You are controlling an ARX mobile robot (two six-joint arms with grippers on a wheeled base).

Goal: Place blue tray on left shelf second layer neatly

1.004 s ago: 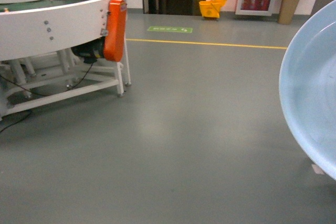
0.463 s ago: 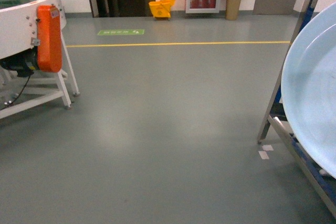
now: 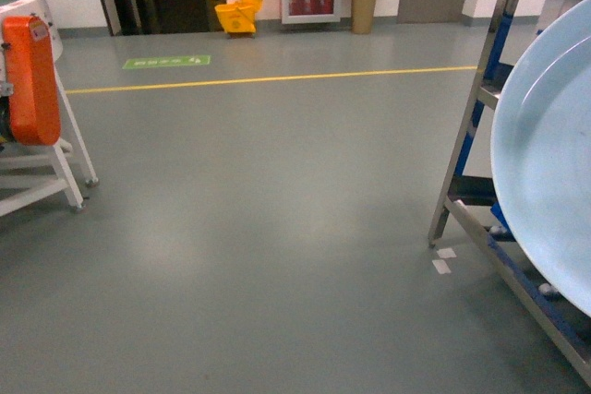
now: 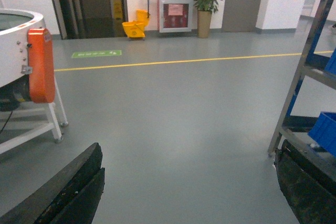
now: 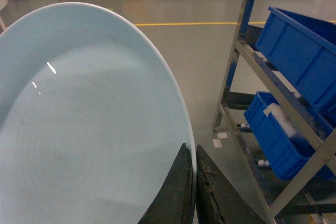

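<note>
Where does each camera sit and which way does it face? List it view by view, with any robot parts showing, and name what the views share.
Head: on the robot, looking forward and slightly down over the floor; blue tray fills the right edge before the right shelf; no arm shows.
Left wrist: low, facing forward; the open left gripper frames the bottom corners, empty.
Right wrist: looks along the right gripper, shut on the tray's rim, toward the shelf's blue crates.
Shared: all three show the yellow mop bucket, floor line and shelf.

Industrial hall: grey floor (image 3: 277, 228), yellow line (image 3: 277, 77), steel rack (image 5: 247, 72), blue crates (image 5: 304, 56), mop bucket (image 3: 235, 16).
</note>
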